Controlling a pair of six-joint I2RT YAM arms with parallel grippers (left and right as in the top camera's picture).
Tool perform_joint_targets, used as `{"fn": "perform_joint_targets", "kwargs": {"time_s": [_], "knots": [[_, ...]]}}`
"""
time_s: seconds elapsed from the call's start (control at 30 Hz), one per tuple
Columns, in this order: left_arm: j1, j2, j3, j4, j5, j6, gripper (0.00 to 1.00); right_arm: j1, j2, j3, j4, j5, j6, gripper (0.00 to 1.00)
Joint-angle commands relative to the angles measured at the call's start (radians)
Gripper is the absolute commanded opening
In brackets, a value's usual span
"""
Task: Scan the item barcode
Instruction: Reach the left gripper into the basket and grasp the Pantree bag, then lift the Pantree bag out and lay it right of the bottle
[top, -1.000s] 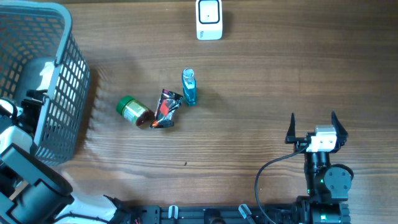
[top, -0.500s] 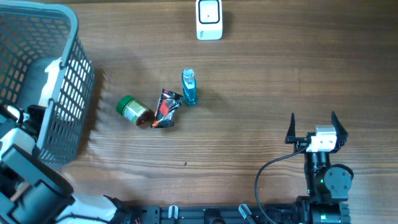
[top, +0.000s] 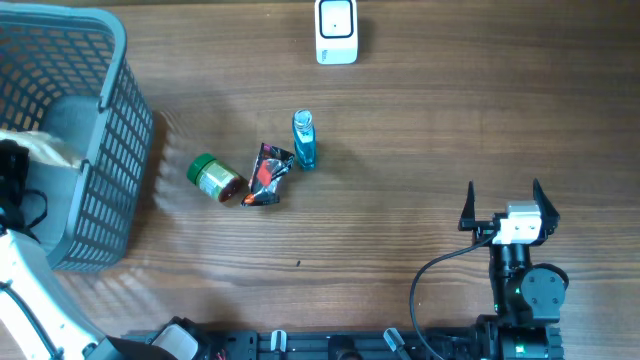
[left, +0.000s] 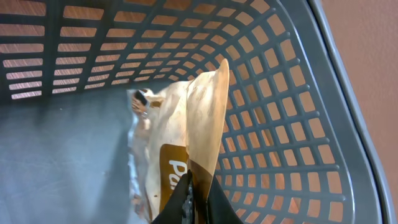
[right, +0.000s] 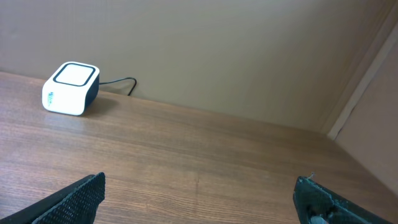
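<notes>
Inside the grey basket (top: 110, 70) my left gripper (left: 198, 190) is shut on the edge of a tan and brown snack bag (left: 202, 118). The bag hangs from the gripper, lifted off the basket's floor. In the overhead view the bag (top: 42, 148) shows at the basket's left side, next to the dark left arm. No barcode shows on it. The white scanner (top: 336, 30) sits at the far middle of the table, also visible as the scanner (right: 70, 88) in the right wrist view. My right gripper (top: 503, 205) stands open over bare wood at the near right.
A green-lidded jar (top: 215, 178), a dark crumpled packet (top: 268, 175) and a small blue bottle (top: 304, 139) lie together mid-table, right of the basket. A cable runs from the scanner toward the wall (right: 186, 50).
My left gripper has shut on the snack bag inside the basket, and the left arm has shifted. The basket has nudged slightly to the right. The right arm has not moved.
</notes>
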Motion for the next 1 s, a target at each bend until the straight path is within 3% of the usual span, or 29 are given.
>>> {"fn": "perform_joint_targets", "kwargs": {"time_s": [0.0,0.27,0.43,0.53,0.63,0.8,0.97], "knots": [[0.000,-0.057,0.069,0.000,0.029,-0.013,0.04,0.002,-0.008,-0.001,0.004,0.010,-0.006,1.00],[0.000,-0.160,0.400,-0.156,0.151,-0.014,0.04,0.002,-0.005,-0.001,0.004,0.010,-0.006,1.00],[-0.004,-0.247,0.484,-0.176,0.419,-0.092,0.04,0.002,-0.005,-0.001,0.004,0.010,-0.006,1.00],[-0.079,-0.283,0.484,-0.202,0.536,-0.092,0.04,0.002,-0.005,-0.001,0.004,0.010,-0.006,1.00],[-0.216,-0.301,0.484,-0.220,0.542,-0.088,0.04,0.002,-0.005,-0.001,0.004,0.010,-0.006,1.00],[-0.595,-0.298,0.484,-0.229,0.539,-0.054,0.04,0.002,-0.005,-0.001,0.004,0.010,-0.006,1.00],[-0.871,-0.236,0.484,-0.396,0.311,0.105,0.04,0.002,-0.005,-0.001,0.004,0.010,-0.006,1.00]]}}
